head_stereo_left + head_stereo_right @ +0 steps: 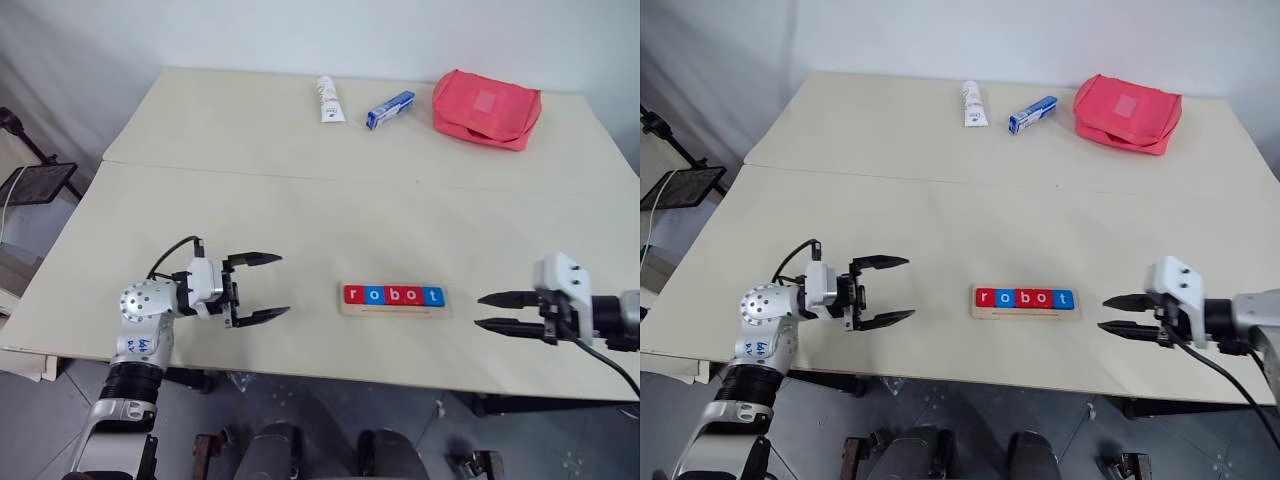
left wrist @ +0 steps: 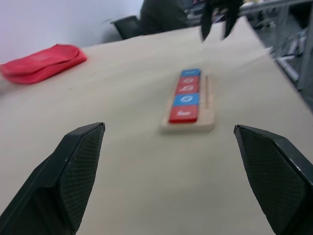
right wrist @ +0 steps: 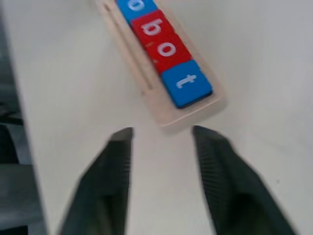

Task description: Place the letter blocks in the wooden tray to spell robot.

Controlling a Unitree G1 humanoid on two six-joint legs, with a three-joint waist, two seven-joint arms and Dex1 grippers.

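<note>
I see 5 letter blocks [image 1: 393, 295] seated in the wooden tray [image 1: 395, 311], apparently spelling robot; left gripper [image 1: 262, 288] and right gripper [image 1: 497, 311] both parted, empty.

letter blocks [image 1: 393, 295]: red, blue, white letters | pouch [image 1: 486, 109]: red | table [image 1: 300, 200]: beige

Letter blocks [image 1: 392, 295]: glossy, smooth red and blue plastic. Wooden tray [image 1: 395, 310] beneath them: pale, matt, unvarnished wood. Table [image 1: 300, 210]: smooth, matt cream surface. Red pouch [image 1: 486, 109] at the table's far edge: soft matt cloth. Fingers [image 2: 73, 176]: black, with cross-hatched textured pads.
</note>
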